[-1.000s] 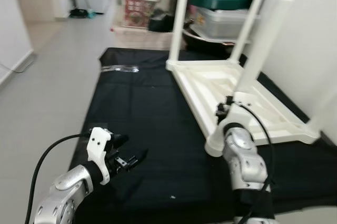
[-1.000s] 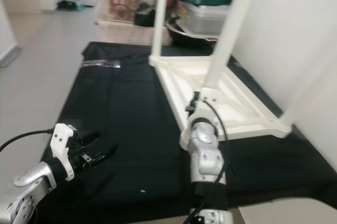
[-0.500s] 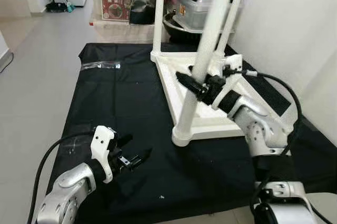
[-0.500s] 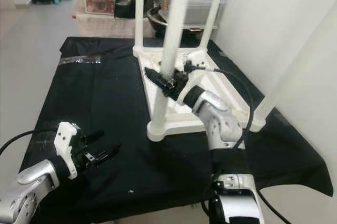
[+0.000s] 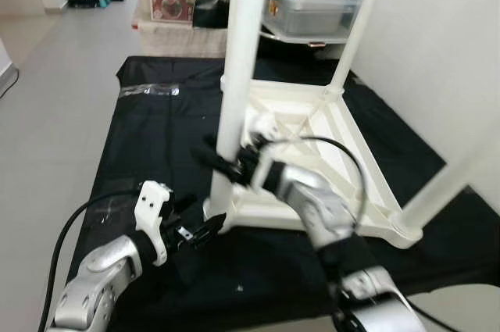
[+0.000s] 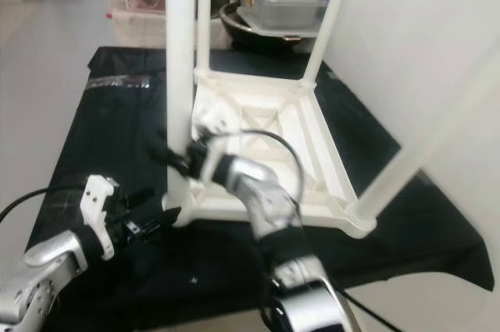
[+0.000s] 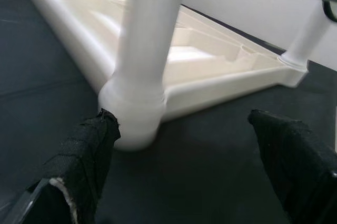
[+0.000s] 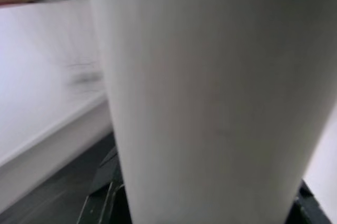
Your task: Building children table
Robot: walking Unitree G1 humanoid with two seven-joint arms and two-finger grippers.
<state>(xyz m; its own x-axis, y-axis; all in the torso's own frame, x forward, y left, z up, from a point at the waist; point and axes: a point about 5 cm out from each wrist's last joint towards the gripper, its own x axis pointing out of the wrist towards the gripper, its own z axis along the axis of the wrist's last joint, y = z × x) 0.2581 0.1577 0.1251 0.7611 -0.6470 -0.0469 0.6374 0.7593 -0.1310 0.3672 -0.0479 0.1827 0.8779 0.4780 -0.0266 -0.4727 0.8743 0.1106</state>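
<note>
The white children table (image 5: 344, 125) lies upside down on a black mat (image 5: 141, 144), its legs pointing up. My right gripper (image 5: 221, 162) reaches across to the near-left leg (image 5: 238, 66) and is shut on it a little above its base; that leg (image 8: 210, 92) sits very close in the right wrist view. My left gripper (image 5: 201, 230) hovers low over the mat just left of the leg's base (image 7: 134, 113), open, its fingers (image 7: 84, 155) wide apart with nothing between them.
A white wall (image 5: 437, 51) runs close along the table's right side. Stacked storage boxes (image 5: 168, 0) and a grey container with a green lid (image 5: 312, 0) stand behind the mat. A clear plastic bag (image 5: 148, 90) lies at the mat's far left. Grey floor (image 5: 55, 74) opens leftward.
The whole view has swung. My right arm still grips the same leg, now reaching further to the left. The base of that leg has come up close to my left gripper.
</note>
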